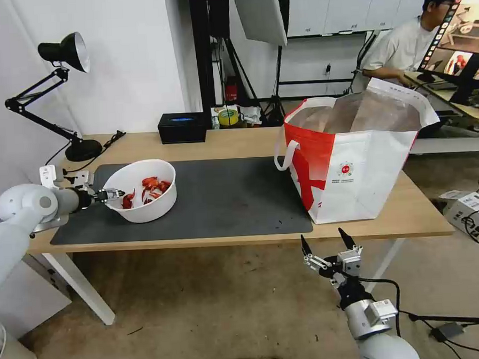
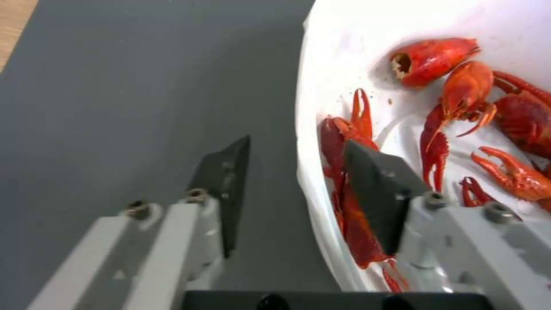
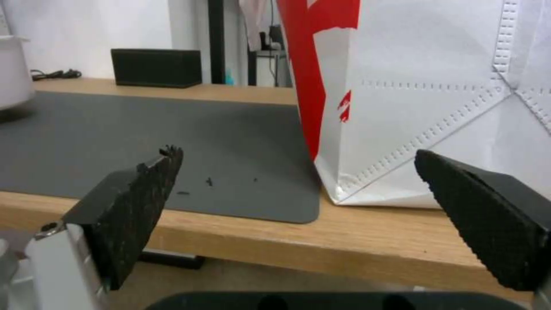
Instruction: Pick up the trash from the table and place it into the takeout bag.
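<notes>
A smooth white round bowl (image 1: 141,190) with glossy red crayfish shells (image 1: 150,188) is set on the flat dark grey mat (image 1: 219,199) of the wooden table (image 1: 237,142), near its left end. The bowl's thin rim is straddled by the left gripper (image 1: 113,194), fingers apart, one inside and one outside. The woven red-and-white takeout bag (image 1: 351,157) is stood open at the right. The right gripper (image 1: 328,238) is held open in front of the front table edge.
</notes>
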